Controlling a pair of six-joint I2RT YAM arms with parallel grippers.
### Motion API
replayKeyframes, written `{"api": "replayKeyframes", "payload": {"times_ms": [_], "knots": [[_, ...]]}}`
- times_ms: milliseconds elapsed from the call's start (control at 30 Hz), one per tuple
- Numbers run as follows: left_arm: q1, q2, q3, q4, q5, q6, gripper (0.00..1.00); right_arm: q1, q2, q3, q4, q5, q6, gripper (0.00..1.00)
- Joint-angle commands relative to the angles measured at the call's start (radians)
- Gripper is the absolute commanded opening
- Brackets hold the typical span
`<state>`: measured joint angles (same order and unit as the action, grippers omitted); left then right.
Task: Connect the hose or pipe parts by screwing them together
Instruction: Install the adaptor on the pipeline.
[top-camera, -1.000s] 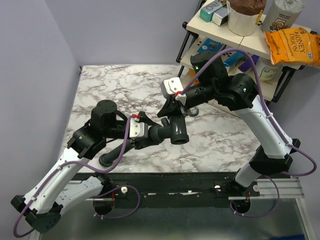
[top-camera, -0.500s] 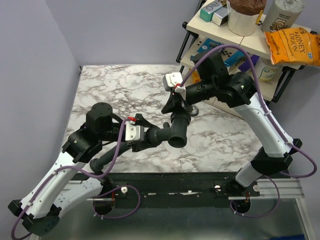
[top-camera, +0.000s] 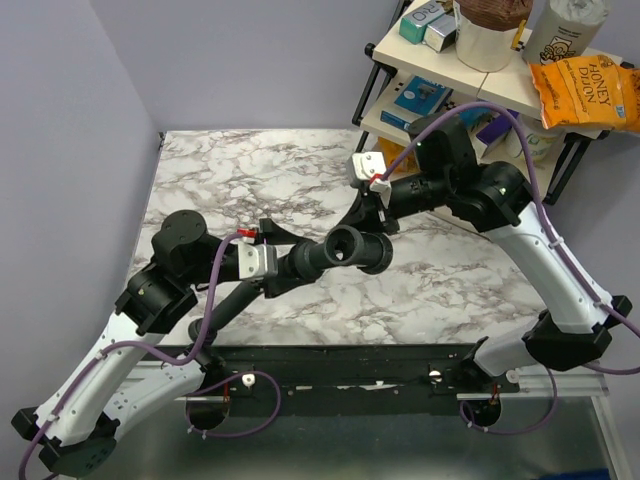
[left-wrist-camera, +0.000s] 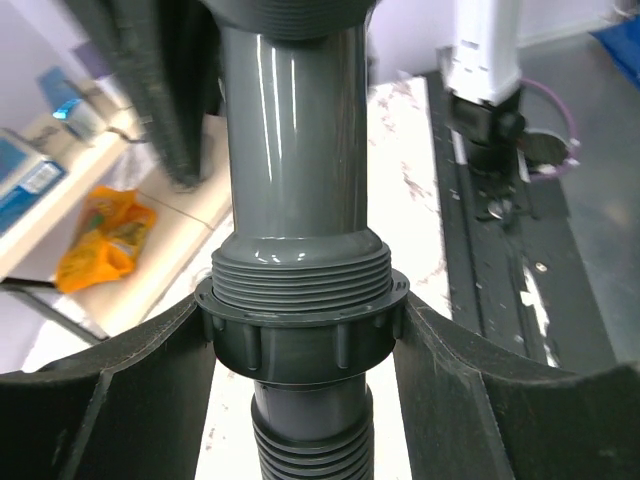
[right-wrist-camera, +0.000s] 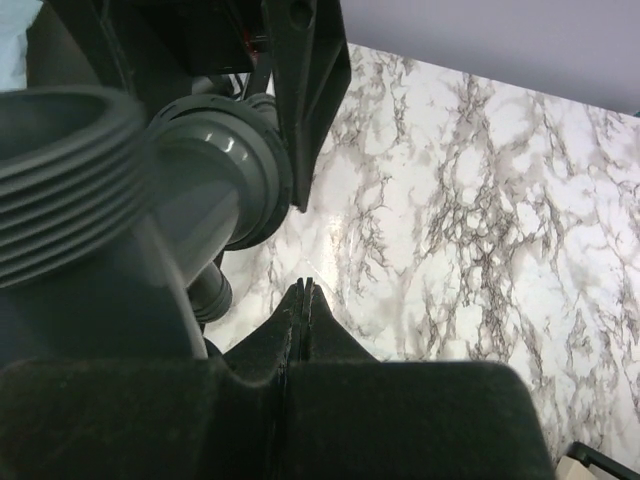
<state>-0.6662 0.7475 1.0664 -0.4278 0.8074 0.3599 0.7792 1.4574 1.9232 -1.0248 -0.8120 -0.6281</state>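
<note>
My left gripper (top-camera: 288, 263) is shut on the collar nut (left-wrist-camera: 300, 335) of the black ribbed hose (top-camera: 228, 302), one finger on each side of the nut. The hose (left-wrist-camera: 310, 450) trails back down towards the table's near edge. The grey-black Y-shaped fitting (top-camera: 352, 250) sits in the nut, held above the table, and its smooth pipe (left-wrist-camera: 295, 150) shows several bare threads above the nut. One open mouth of the fitting faces up. My right gripper (top-camera: 368, 220) hangs just behind the fitting (right-wrist-camera: 80, 200), shut and empty (right-wrist-camera: 305, 292).
A marble table top (top-camera: 260, 180) lies under both arms. A shelf rack (top-camera: 440, 70) at the back right holds boxes and an orange snack bag (top-camera: 585, 90). A purple wall (top-camera: 70, 150) stands along the left. A black rail (top-camera: 350, 365) runs along the near edge.
The fitting has turned so that an open mouth now faces up. The right gripper has come off the fitting and drawn back to the right.
</note>
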Motion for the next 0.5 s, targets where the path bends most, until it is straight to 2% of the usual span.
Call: {"api": "replayKeyframes", "payload": {"times_ms": [0, 133, 267, 467], "knots": [[-0.001, -0.019, 0.012, 0.178, -0.117, -0.045, 0.00, -0.005, -0.048, -0.050, 0.066, -0.035, 0.042, 0.01], [-0.001, -0.014, 0.004, 0.213, -0.207, -0.068, 0.00, -0.005, -0.083, -0.101, 0.101, -0.042, 0.064, 0.01], [-0.001, -0.010, 0.001, 0.219, -0.247, -0.064, 0.00, -0.003, -0.138, -0.167, 0.186, -0.059, 0.103, 0.01], [-0.001, 0.001, 0.000, 0.216, -0.295, -0.053, 0.00, -0.005, -0.175, -0.179, 0.223, -0.084, 0.140, 0.01]]}}
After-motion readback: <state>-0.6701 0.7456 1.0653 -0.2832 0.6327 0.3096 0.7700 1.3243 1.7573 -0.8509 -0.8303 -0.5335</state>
